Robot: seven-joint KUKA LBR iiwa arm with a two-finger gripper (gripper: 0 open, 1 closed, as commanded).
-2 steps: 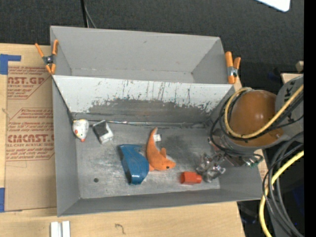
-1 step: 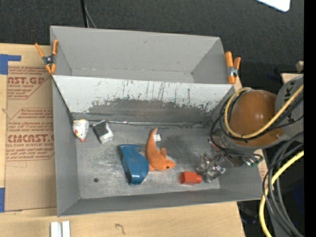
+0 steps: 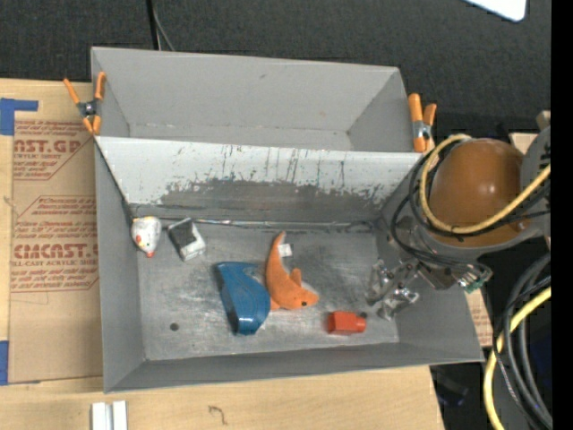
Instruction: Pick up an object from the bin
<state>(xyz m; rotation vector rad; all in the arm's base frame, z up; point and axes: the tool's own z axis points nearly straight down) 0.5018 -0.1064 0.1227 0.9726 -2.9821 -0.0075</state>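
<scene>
Gripper (image 3: 392, 292) low over right end of bin (image 3: 269, 124) floor; open or closed, cannot tell. Small red block (image 3: 346, 322) nearest: just left of gripper, toward front wall, apart from it. Orange fish-shaped toy (image 3: 288, 285) farther left, mid-floor, just beside blue lump (image 3: 242, 297). White figure (image 3: 145, 235) and grey-white cube (image 3: 185, 238) close together, far left.

The bin (image 3: 340, 253) floor carries five items. A small figure (image 3: 146, 235) lies far left by the back wall, with a small cube (image 3: 185, 238) just beside it on the right. A wedge-shaped piece (image 3: 242, 297) lies left of centre, and a fish-shaped toy (image 3: 286, 282) sits against its right side. A small flat block (image 3: 346, 322) lies front right. The tool (image 3: 391, 296) stands just right of that block, near the right wall.
</scene>
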